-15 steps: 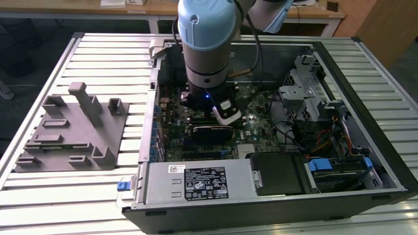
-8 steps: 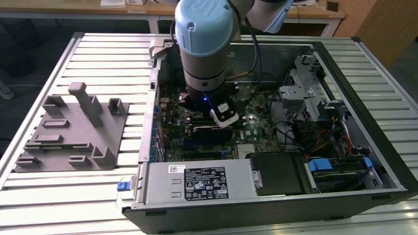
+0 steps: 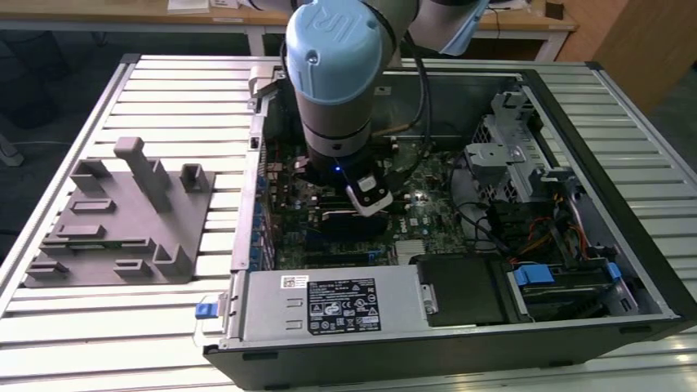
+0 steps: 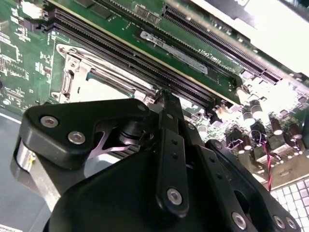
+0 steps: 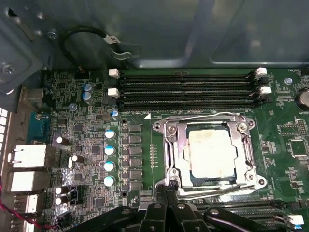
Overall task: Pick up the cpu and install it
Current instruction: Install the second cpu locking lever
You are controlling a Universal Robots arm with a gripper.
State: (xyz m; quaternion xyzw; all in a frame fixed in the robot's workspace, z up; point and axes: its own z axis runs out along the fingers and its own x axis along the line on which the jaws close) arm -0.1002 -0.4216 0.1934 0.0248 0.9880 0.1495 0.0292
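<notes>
One cpu [image 5: 212, 151] lies flat in the socket [image 5: 170, 154] on the motherboard [image 5: 87, 145], its pale top showing inside the metal frame in the first wrist view. My gripper [image 5: 170, 186] hangs just above the frame's edge, fingers [image 5: 172, 193] pressed together on nothing. Four memory slots [image 5: 188, 87] run beside the socket. Outside the case [image 3: 610, 163], a grey fixture [image 3: 120, 220] sits on the table [image 3: 65, 335].

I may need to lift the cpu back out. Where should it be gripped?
The cpu lies flat in the socket frame, only its top exposed. Probably come straight down and pinch two opposite edges where the frame leaves room; a sideways approach is blocked.
</notes>
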